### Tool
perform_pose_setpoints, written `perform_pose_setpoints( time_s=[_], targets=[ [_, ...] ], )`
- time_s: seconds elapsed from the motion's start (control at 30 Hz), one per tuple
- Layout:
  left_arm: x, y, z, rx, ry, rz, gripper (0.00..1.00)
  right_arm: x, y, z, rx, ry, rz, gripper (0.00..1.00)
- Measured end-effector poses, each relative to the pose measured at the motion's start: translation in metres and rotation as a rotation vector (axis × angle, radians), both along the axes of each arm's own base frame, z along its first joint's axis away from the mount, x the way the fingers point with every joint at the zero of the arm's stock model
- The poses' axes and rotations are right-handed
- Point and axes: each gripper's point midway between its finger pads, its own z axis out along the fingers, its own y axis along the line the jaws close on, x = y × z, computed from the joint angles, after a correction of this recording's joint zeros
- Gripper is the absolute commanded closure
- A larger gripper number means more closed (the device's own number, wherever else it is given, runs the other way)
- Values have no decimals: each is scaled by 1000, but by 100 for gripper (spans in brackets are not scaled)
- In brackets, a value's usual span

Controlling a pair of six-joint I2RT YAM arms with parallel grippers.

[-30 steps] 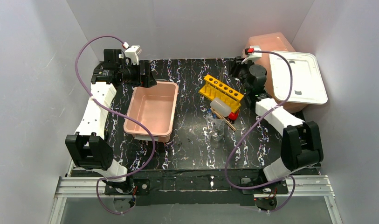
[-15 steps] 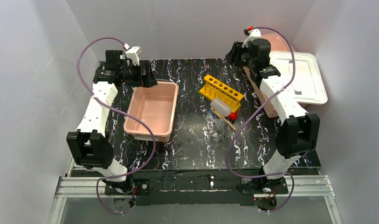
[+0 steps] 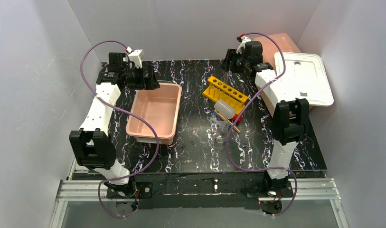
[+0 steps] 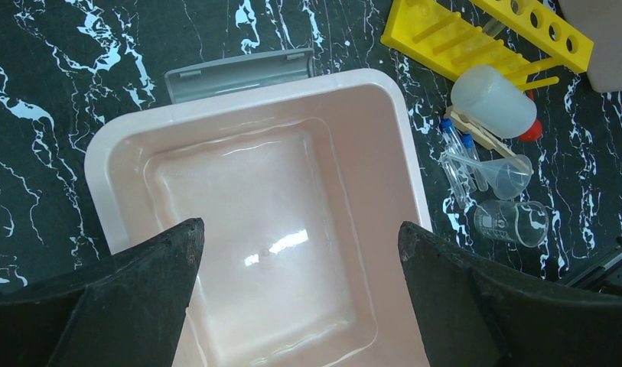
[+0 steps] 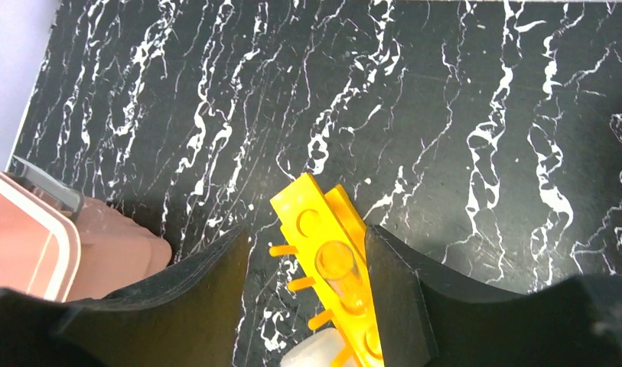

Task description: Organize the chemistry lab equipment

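On the table [image 3: 191, 159], nearest the arm bases, a clear beaker [image 3: 221, 138] lies beside a small funnel [image 3: 222, 127] and a few thin clear tubes [image 4: 459, 157] with blue tops, all close together right of centre. Just beyond them a brown stick [image 3: 227, 121] lies at an angle, its far part under the bottle [image 3: 225, 109]. The bottle is on its side, its red cap [image 3: 237, 118] pointing to the right, its body against the near side of the yellow rack [image 3: 224, 91]. The rack stands slanted across the middle of the table.

Left of all this sits a pink tub [image 3: 150, 137]. The left gripper [image 4: 298, 229] hangs over the tub's far end with its jaws spread wide and nothing between them but the tub floor below.

The right gripper [image 5: 307, 238] hovers above the far end of the rack. Its jaws are partly apart, one on each side of the rack's end, and they grip nothing. A clear tube [image 5: 334, 264] stands in a hole of the rack beneath them, close to the right finger but clear of it.

At the far right a second tub [image 3: 271, 42] stands with a white lid [image 3: 305, 80] resting on it.
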Motion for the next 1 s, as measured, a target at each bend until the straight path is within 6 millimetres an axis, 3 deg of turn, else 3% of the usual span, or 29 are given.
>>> perform_pose_setpoints(
  time_s=[0.27, 0.6, 1.0],
  targets=[
    [1, 5, 0, -1, 0, 13, 2, 14, 9, 10, 26, -23, 22, 34],
    [2, 9, 0, -2, 0, 21, 2, 23, 26, -6, 69, 27, 129, 45],
    [2, 9, 0, -1, 1, 21, 2, 15, 21, -12, 95, 57, 182, 51]
  ],
)
